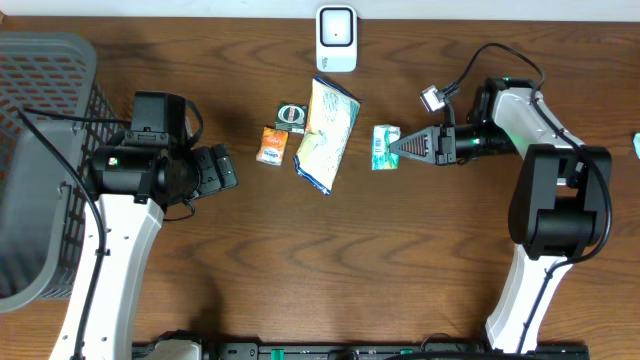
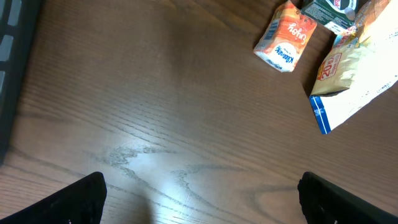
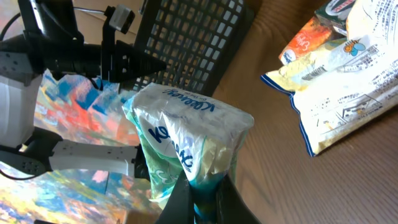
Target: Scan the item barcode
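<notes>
— What is the right gripper [image 1: 394, 148] holding?

— It is pinching one end of a green tissue pack [image 3: 186, 134], its jaws closed tight on the wrapper. The pack is sitting just right of the yellow snack bag [image 1: 326, 135], below and to the right of the white scanner [image 1: 336, 38]. Whether it is touching the table [image 1: 400, 260], I cannot tell. Its blue lettering is creasing over the folds and not reading clearly.

— And the left one?

— The left gripper [image 2: 199, 205] is hanging wide open over bare wood, gripping nothing, near the grey basket [image 1: 40, 150].

— Any readable labels?

— The orange pack [image 2: 286, 37] is showing "Kleenex" on its white end, and the bag is carrying a red "20%" badge. A small dark packet [image 1: 291, 116] is lying beside both, its label too small to read.
</notes>
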